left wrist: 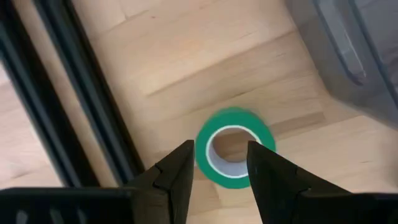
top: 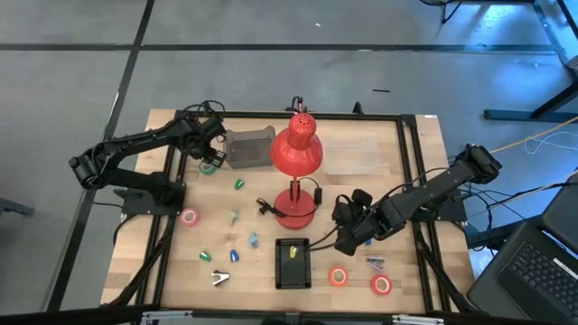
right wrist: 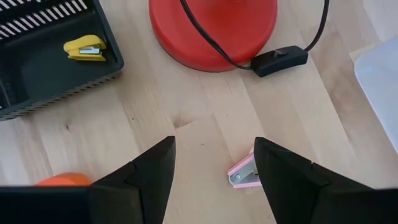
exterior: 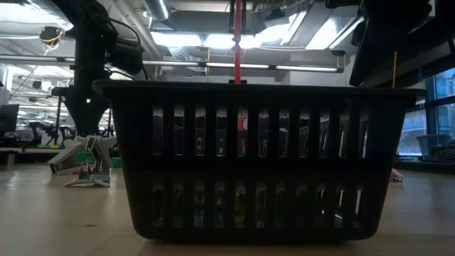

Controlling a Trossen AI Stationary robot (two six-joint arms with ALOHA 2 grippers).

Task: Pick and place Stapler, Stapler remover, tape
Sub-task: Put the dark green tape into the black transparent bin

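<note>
- High view: the left gripper (top: 209, 155) is at the table's (top: 397, 135) far left part, over a green tape (top: 209, 166) just beside a grey bin (top: 249, 147).
- The right gripper (top: 344, 236) hangs near the front, to the right of the black basket (top: 293, 264) and the red lamp (top: 295, 162), with a small stapler (top: 375, 263) close by on the wood.
- A yellow stapler (top: 292, 255) lies in the basket. A pink tape (top: 189, 217) lies at left; an orange tape (top: 339, 276) and a red tape (top: 381, 285) lie at the front right. A metal staple remover (top: 219, 278) sits at the front left among small blue and green pieces.
- Low view: the basket (exterior: 249, 160) fills the middle; a staple remover (exterior: 82, 162) stands on the table at its left. The left gripper's tips can be made out here, at the left.
- Left wrist view: the fingers (left wrist: 181, 177) stand apart, one outside the green tape (left wrist: 234, 155), one over its hollow; whether they touch it I cannot tell.
- Right wrist view: the fingers (right wrist: 152, 171) are spread wide and hold nothing. A pink stapler (right wrist: 243, 172) lies on the wood beside one of them, the lamp base (right wrist: 211, 28) and yellow stapler (right wrist: 86, 48) in the basket (right wrist: 53, 68) beyond.
</note>
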